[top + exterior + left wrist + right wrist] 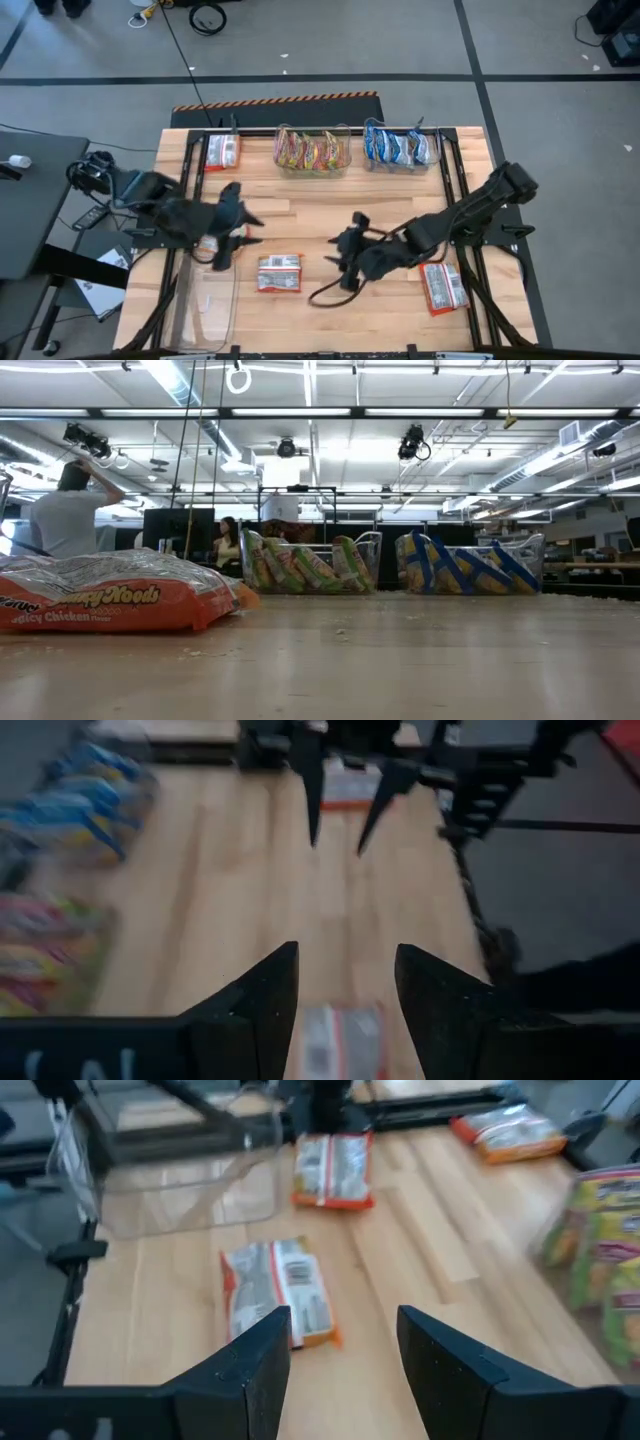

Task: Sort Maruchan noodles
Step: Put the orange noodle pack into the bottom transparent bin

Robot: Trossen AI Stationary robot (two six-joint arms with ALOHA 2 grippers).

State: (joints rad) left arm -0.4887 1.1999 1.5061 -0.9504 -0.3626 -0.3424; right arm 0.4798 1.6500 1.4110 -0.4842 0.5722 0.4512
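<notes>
Red-orange Maruchan packets lie flat on the table: one mid-table near the front (279, 273) (275, 1290), one under my left arm (209, 245) (333, 1170), one at the right front (443, 287), one at the far left (222, 152) (505, 1130). Yellow-green packets (313, 152) and blue packets (400, 147) stand in two far tubs. My left gripper (250, 230) (345, 952) hovers open at the table's left. My right gripper (335, 252) (344, 1315) is open too, facing the middle packet from its right. Neither touches anything.
An empty clear tub (205, 300) (190, 1180) sits at the near left corner. Bare wood lies between the two grippers and in front of the far tubs (310, 565). A black cable (325, 292) loops beneath the right arm. People stand in the room behind.
</notes>
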